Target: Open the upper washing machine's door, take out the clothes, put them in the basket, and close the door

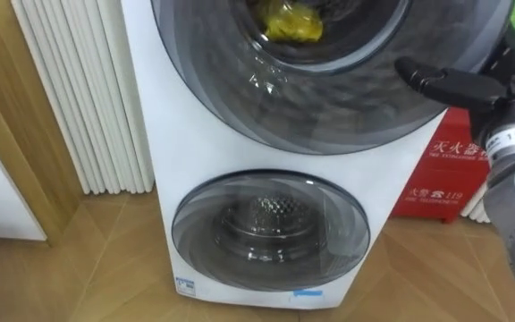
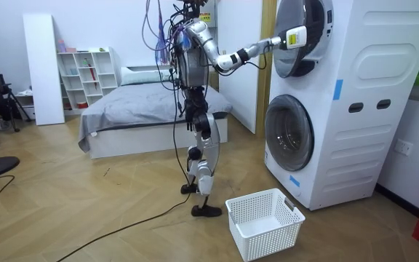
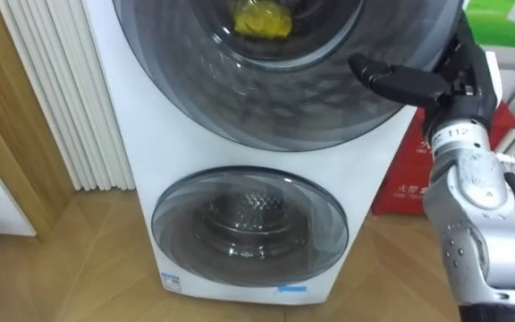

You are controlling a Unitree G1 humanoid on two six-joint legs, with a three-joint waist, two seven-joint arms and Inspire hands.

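Note:
A yellow cloth (image 1: 293,22) lies inside the upper drum of the white stacked washing machine (image 1: 177,161), seen through the round dark glass door (image 1: 329,116). My right hand (image 1: 508,89) reaches in from the right and rests at the right rim of that upper door. In the room view I stand facing the machine with my right arm stretched out and the right hand (image 2: 294,38) at the upper door (image 2: 302,36). The lower drum door (image 1: 271,231) is closed, with a bare metal drum behind it.
A white laundry basket (image 2: 264,222) stands on the wooden floor beside my feet, in front of the machine. A red box (image 1: 441,170) sits to the right of the machine, and white slats (image 1: 79,89) to its left. A bed (image 2: 144,109) is behind me.

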